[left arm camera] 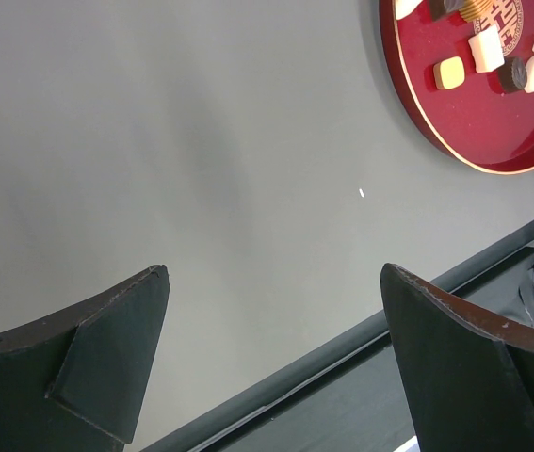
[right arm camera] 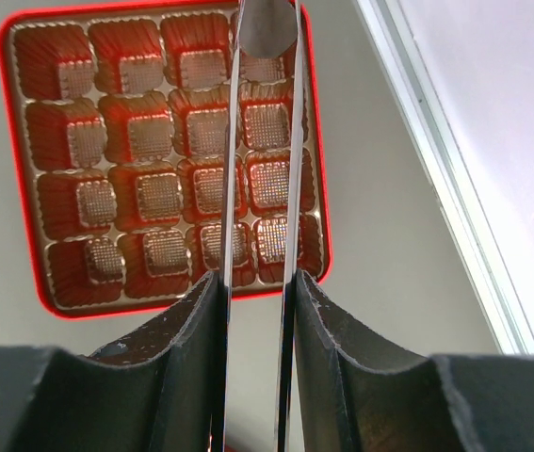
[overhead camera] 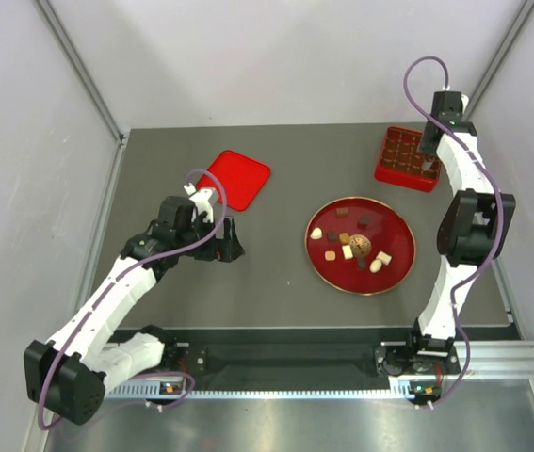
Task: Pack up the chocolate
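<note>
The chocolate (overhead camera: 347, 250) lies as several small cream, tan and dark pieces on the round red plate (overhead camera: 394, 226); the left wrist view catches some of the chocolate (left arm camera: 485, 49) on the plate (left arm camera: 474, 122) at its top right. My left gripper (overhead camera: 232, 240) (left arm camera: 276, 273) hovers open and empty over bare table left of the plate. At the back right, my right gripper (overhead camera: 428, 155) (right arm camera: 259, 282) is shut on thin metal tongs (right arm camera: 232, 188). The tongs reach over the red box with its gold-brown cells (overhead camera: 406, 158) (right arm camera: 153, 151). The cells I see hold nothing, and a round greyish piece shows between the blades.
A flat red lid (overhead camera: 238, 177) lies at the back left, just beyond the left gripper. A metal rail (right arm camera: 455, 235) and the white side wall run close to the right of the box. The table's front rail (left arm camera: 342, 358) passes well in front of the left fingers.
</note>
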Motion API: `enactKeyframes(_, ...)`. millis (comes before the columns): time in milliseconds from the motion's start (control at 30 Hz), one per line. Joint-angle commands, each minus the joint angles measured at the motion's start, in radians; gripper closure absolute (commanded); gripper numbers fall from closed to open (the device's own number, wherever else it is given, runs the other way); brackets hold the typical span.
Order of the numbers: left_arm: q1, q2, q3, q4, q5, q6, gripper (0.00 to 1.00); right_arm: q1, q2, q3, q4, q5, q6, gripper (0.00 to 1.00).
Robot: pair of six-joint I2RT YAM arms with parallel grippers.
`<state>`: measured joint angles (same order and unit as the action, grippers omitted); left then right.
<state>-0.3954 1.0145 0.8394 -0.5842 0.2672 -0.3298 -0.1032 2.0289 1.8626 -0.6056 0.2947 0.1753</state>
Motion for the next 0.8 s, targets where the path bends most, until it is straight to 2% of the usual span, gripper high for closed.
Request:
enactKeyframes(0, -0.005, -0.010, -0.010, 0.017, -0.008, 0.011, 0.01, -0.016, 0.010, 0.044, 0.058, 0.026, -0.014, 0.69)
enactKeyframes(267, -0.005, -0.007, -0.008, 0.014, -0.009, 0.009, 0.01, -0.016, 0.022, 0.050, 0.067, 0.024, -0.016, 0.65)
enactKeyframes(400, -0.005, -0.007, -0.008, 0.014, -0.011, 0.011, 0.01, -0.016, 0.022, 0.053, 0.067, 0.030, -0.016, 0.60)
enactKeyframes(767, -0.005, -0.010, -0.006, 0.014, -0.005, 0.011, 0.01, -0.016, -0.002, 0.067, 0.058, 0.052, -0.020, 0.56)
